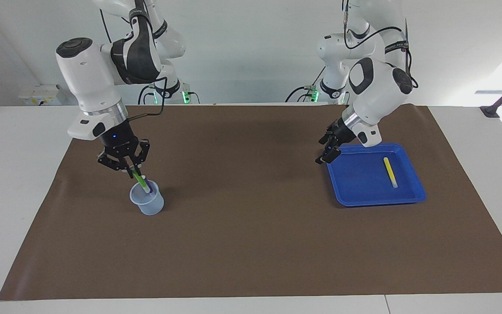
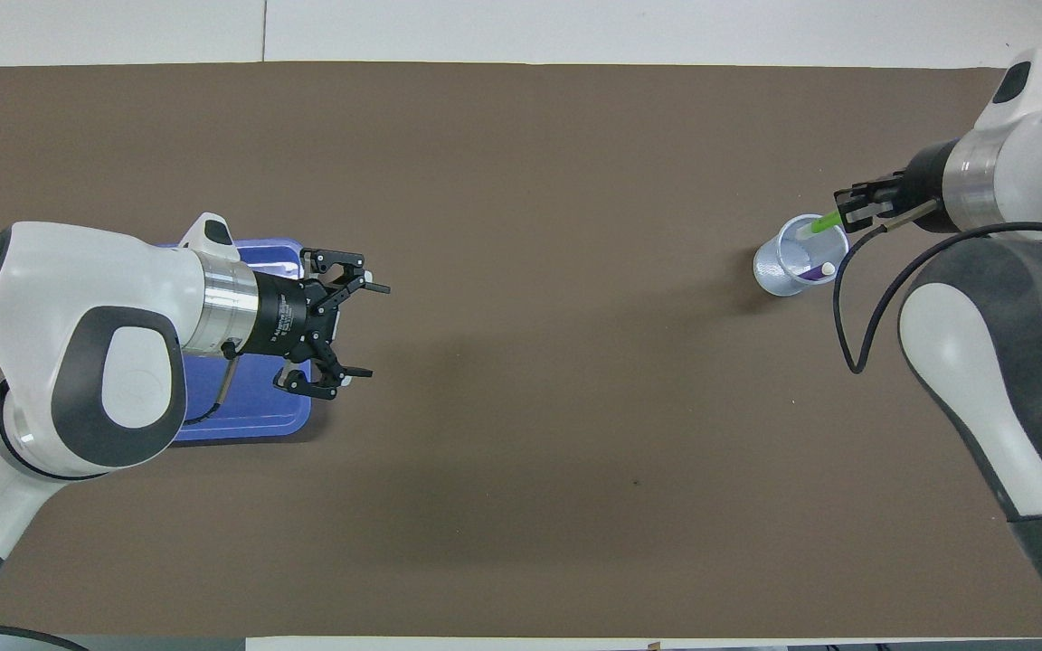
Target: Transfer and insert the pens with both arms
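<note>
My right gripper [image 1: 130,169] is shut on the upper end of the green pen [image 1: 140,179], just above the clear plastic cup [image 1: 147,204]. The pen slants down with its lower end inside the cup's mouth. The purple pen [image 2: 815,269] leans inside the same cup [image 2: 783,271], where the green pen [image 2: 821,224] and right gripper [image 2: 843,215] also show. The yellow pen [image 1: 390,172] lies in the blue tray [image 1: 375,203]. My left gripper [image 1: 323,151] hangs open and empty over the tray's edge toward the table's middle. In the overhead view the left arm hides the yellow pen and the left gripper [image 2: 367,330] stands wide.
A brown mat [image 1: 251,244] covers most of the white table. The tray [image 2: 241,425] sits toward the left arm's end, the cup toward the right arm's end. Green lights [image 1: 184,93] show at the table's edge on my two arms' bases.
</note>
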{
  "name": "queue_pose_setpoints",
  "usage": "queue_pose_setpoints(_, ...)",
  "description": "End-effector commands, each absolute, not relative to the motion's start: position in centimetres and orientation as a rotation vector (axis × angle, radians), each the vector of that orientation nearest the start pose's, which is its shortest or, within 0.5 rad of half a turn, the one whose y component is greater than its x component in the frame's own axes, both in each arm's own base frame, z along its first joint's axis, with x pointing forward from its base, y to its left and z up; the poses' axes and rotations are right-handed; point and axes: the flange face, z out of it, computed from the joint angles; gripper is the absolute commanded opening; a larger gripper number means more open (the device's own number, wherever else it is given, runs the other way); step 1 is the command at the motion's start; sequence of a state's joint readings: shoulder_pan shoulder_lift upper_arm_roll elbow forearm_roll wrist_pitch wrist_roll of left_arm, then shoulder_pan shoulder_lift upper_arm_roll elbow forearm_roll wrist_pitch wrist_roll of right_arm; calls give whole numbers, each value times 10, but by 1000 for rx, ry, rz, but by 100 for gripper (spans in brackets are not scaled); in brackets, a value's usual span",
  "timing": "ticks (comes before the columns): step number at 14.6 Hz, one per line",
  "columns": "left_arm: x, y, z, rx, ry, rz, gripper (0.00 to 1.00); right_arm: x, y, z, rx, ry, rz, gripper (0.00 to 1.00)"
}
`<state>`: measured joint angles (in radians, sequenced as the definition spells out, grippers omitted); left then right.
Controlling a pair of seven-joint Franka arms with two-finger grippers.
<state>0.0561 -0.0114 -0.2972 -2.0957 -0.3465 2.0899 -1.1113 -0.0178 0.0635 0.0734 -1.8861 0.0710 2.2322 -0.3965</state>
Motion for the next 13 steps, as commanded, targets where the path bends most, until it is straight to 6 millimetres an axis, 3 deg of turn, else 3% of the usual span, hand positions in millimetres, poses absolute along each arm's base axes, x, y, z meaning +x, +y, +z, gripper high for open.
queue_pose_setpoints(1,539,-96,435,-3048,-1407,250,100,594,12,475,-3046,-699,-478,0)
queue_pose_setpoints(5,552,-9,431,-3187,-842,45,100,592,-3,452,-3052,-705,-469,0)
queue_pose_setpoints(10,581,33,395,-3115,-196,-95,100,593,-3,424,-3053,-701,-486,0)
queue_pose_setpoints(13,589,54,367,-3128,40,-129,100,594,-3,414,-3052,-693,-460,0)
